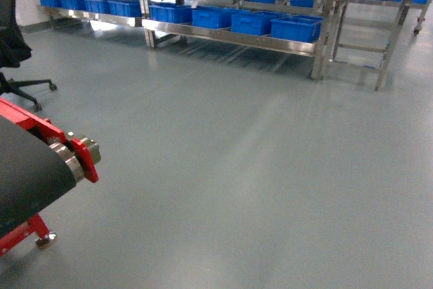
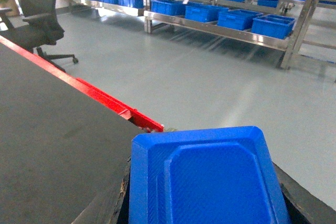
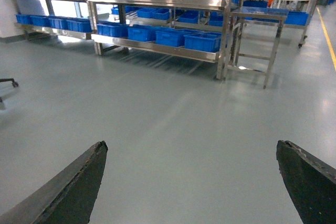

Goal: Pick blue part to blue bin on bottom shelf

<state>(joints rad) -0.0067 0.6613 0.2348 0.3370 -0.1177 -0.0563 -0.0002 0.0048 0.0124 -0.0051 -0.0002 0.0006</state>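
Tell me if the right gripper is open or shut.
Open: in the right wrist view the right gripper has its fingers far apart, bare floor between them, holding nothing.

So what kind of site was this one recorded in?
Most likely a factory or warehouse floor: steel shelving lined with blue bins, a red-framed belt conveyor, and a smooth grey industrial floor.

The blue moulded plastic part runs off the bottom edge of the left wrist view and hides the left gripper's fingers beneath it. Only two dark fingertips of the right gripper show, cut by the lower edge. The black conveyor belt with red frame is cropped at left. The black office chair is half out of view.
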